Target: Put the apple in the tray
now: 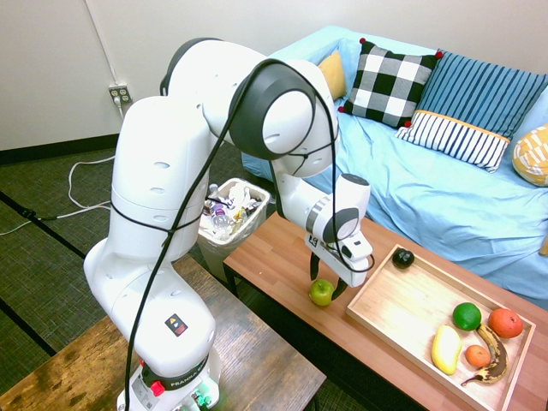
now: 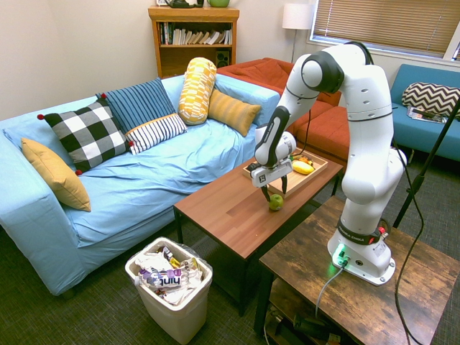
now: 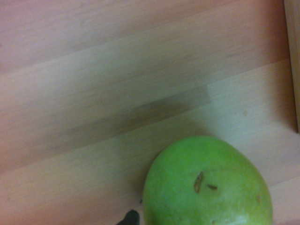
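Green apple [image 1: 321, 293] | between open jaws [image 1: 327, 279] | on wooden table [image 1: 272, 257]

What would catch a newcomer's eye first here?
The big white Franka arm, arching over the wooden coffee table, its open gripper down at a green apple. Behind the table, the light-blue-draped sofa bears a black-and-white checked pillow.

The counter [image 1: 262, 255] is a long, reddish-brown wooden surface with planks of varying tone, stretching out on both sides of the hand [image 1: 325, 287]. Directly on it, beneath the hand and between its fingertips, sits a green apple [image 1: 322, 293]. A shallow, pale wooden tray [image 1: 401, 297] with low raised edges lies flat on it beside the hand, apart from the apple.
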{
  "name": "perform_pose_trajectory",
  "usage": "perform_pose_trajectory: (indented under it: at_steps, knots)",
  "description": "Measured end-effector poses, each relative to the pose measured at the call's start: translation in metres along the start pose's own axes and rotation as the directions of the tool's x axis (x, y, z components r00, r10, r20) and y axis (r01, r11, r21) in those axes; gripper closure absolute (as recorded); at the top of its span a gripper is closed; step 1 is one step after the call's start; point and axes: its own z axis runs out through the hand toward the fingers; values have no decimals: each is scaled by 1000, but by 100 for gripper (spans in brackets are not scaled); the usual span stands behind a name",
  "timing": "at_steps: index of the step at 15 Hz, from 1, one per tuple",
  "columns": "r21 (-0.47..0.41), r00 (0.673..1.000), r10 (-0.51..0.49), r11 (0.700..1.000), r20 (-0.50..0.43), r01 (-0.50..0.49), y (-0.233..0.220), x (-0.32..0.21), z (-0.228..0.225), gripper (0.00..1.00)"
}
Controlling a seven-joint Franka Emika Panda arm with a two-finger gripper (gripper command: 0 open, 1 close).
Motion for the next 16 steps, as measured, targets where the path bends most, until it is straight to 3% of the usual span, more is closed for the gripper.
perform_pose_trajectory:
  at_steps: [1, 2, 12, 16]
  knots:
    - [-4, 1000, 3, 1000, 3, -3, -1, 2, 5, 0]
    - [-4, 1000, 5, 1000, 7, -5, -3, 3, 9, 100]
    - [14, 999, 23, 1000, 42, -23, -10, 6, 21, 100]
    - [70, 999, 31, 997, 16, -32, -11, 20, -16, 100]
